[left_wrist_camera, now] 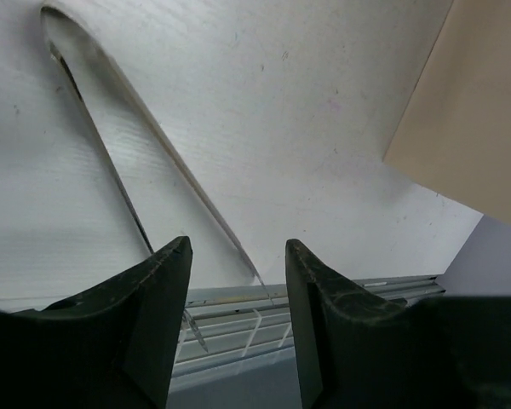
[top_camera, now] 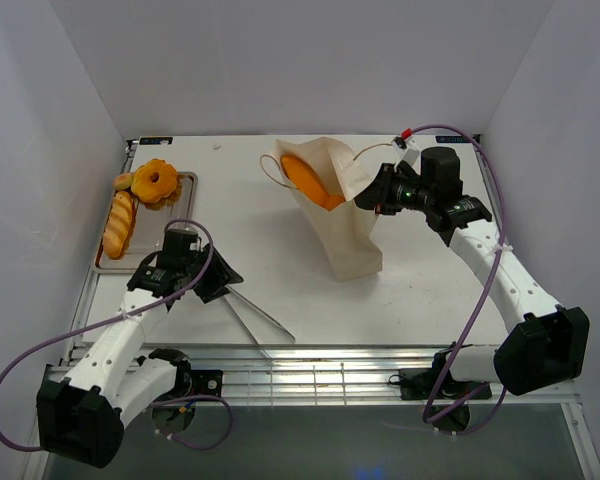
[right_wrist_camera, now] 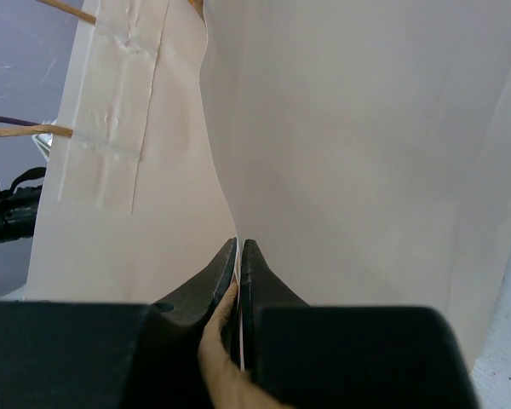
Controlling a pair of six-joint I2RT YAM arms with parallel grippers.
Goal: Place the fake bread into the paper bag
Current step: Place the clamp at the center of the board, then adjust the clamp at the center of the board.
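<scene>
The right gripper [right_wrist_camera: 239,243] pinches the rim of the paper bag [top_camera: 350,235]. Two orange pieces of fake bread [top_camera: 310,178], one seemingly a loaf, lie inside it. The left gripper [left_wrist_camera: 238,247], spread and empty, hovers over the tongs [top_camera: 265,313]; more bread sits on the tray [top_camera: 187,186].

1. The bag [top_camera: 352,235] is showing matt, smooth tan paper, patched with wrinkled clear tape [right_wrist_camera: 119,111].
2. The bread [top_camera: 120,222] is gleaming like glossy plastic.
3. The tray [top_camera: 188,182] and tongs [top_camera: 263,313] are looking metallic.
4. The surface [top_camera: 430,290] is looking matt white and faintly grained.
5. The left gripper [left_wrist_camera: 237,256] is showing matt, scuffed black plastic.
</scene>
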